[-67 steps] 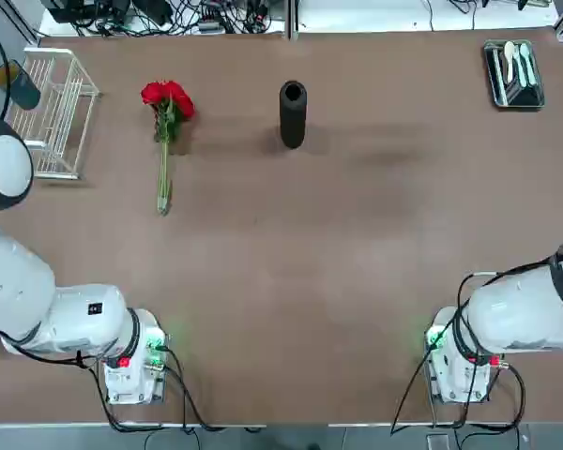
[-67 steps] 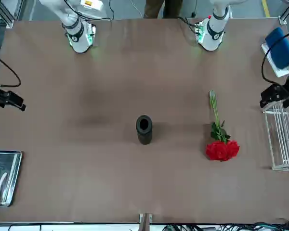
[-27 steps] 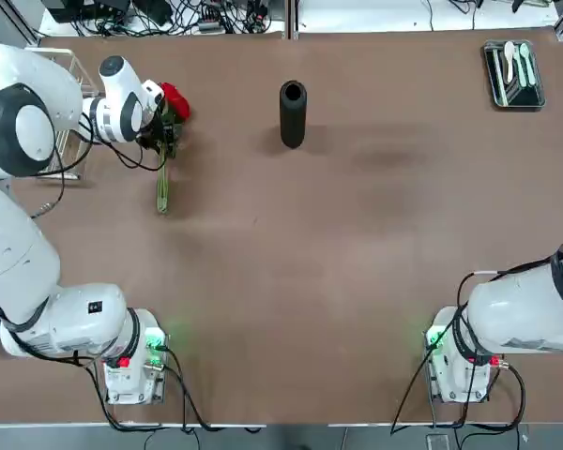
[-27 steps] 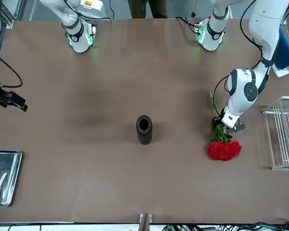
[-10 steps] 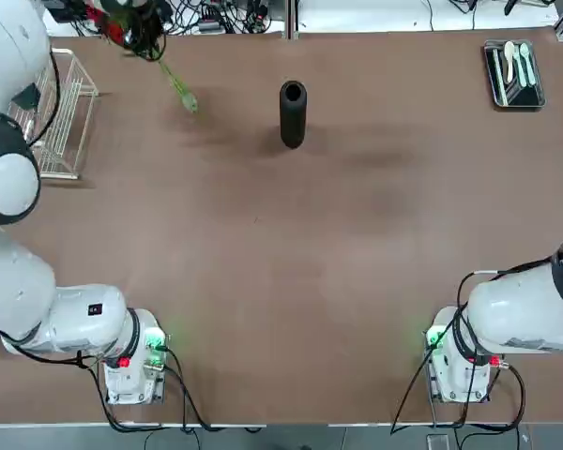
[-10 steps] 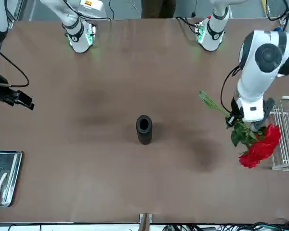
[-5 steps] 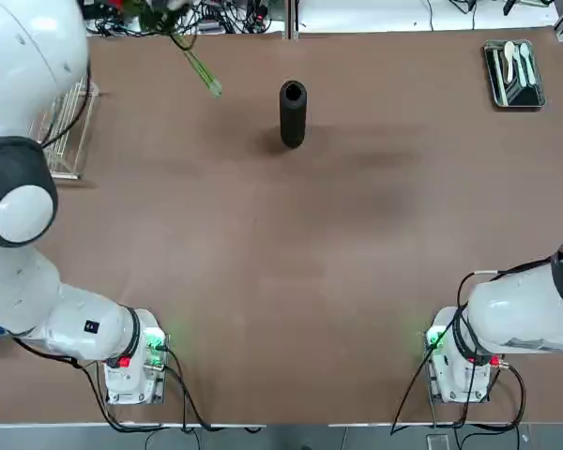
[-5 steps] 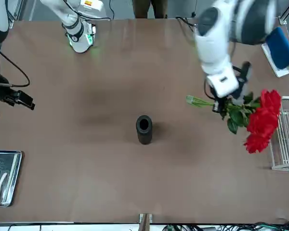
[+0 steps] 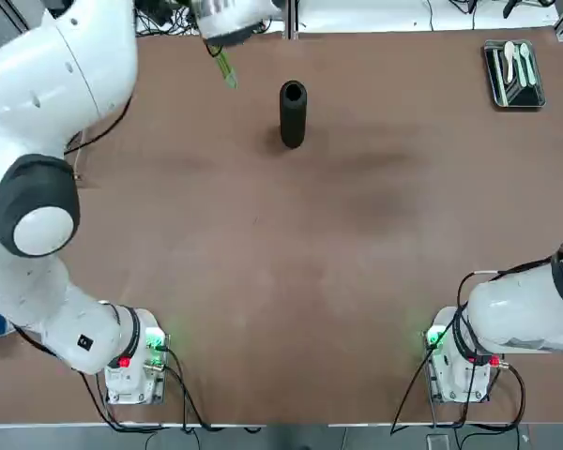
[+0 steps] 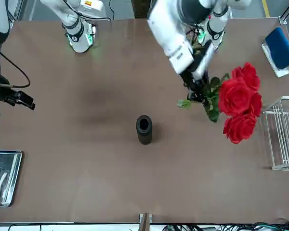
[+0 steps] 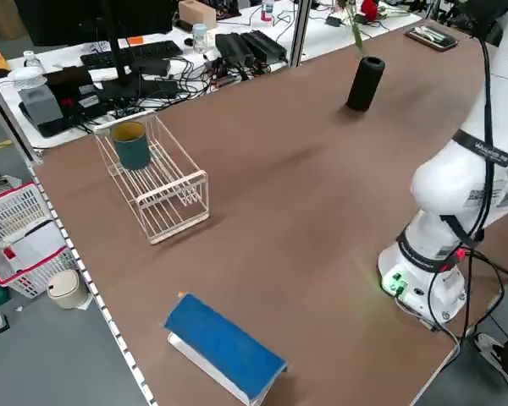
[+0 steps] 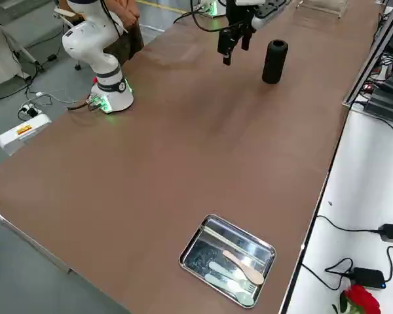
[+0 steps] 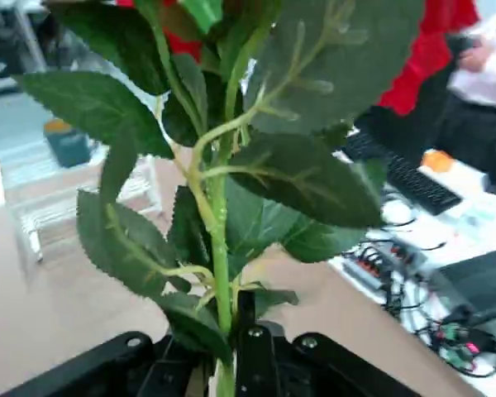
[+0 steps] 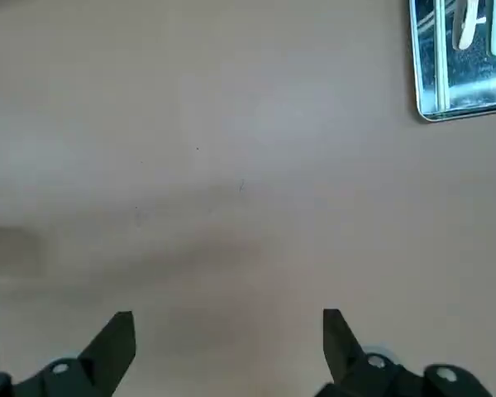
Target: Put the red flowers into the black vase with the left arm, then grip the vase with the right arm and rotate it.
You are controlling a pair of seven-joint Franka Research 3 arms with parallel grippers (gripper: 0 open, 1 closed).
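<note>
The red flowers (image 10: 238, 103) hang in the air, their blooms raised and their green stem end (image 9: 227, 73) pointing down toward the table. My left gripper (image 10: 195, 92) is shut on the stems, as the left wrist view shows with leaves (image 13: 231, 190) rising from between the fingers. The black vase (image 9: 293, 112) stands upright near the table's far middle, with the stem end a short way to its left in the top view and still apart from its mouth. My right gripper (image 14: 229, 339) hovers open over bare table, far from the vase (image 10: 144, 129).
A metal tray (image 9: 513, 73) with spoons lies at the far right corner. A white wire rack (image 11: 157, 173) holding a teal cup (image 11: 133, 145) stands at the far left. A blue book (image 11: 224, 347) lies near the left edge.
My left arm has swung the flowers through the air toward the vase, the stem end now close beside it. The right arm has not moved.
</note>
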